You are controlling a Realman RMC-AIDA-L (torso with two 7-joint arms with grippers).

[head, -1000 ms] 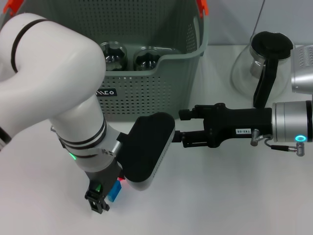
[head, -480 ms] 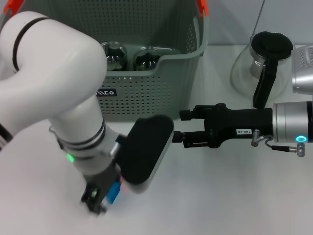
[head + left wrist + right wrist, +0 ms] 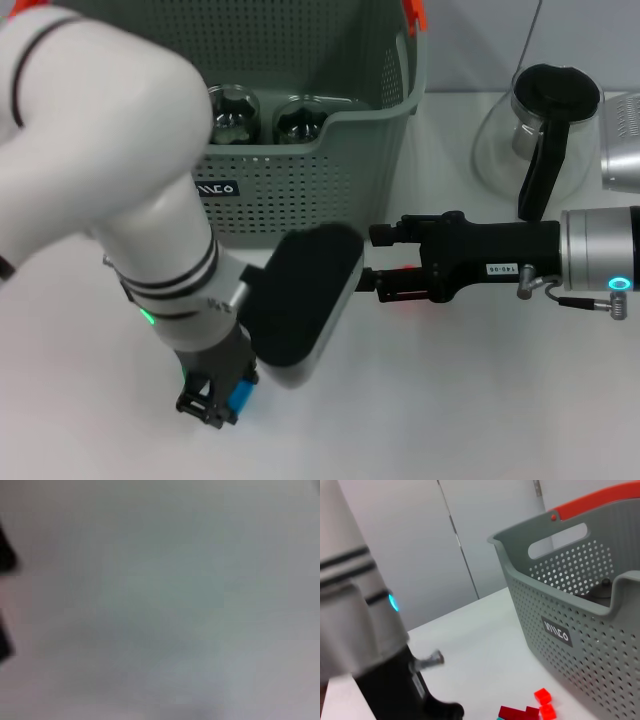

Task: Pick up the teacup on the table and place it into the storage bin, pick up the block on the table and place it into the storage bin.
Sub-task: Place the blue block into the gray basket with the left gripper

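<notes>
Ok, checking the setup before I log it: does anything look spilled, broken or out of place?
Nothing stands out. The grey-green perforated storage bin stands upright, the glass carafe is upright beside it, and the left gripper is down on a blue block.

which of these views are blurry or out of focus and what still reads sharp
Left wrist view: wholly out of focus, a pale grey wash with dark smudges at one edge. Head view: the left arm is motion-smeared, while the storage bin and glass pot stay crisp. Right wrist view: the near arm is soft, the storage bin lettering and red blocks sharp.
</notes>
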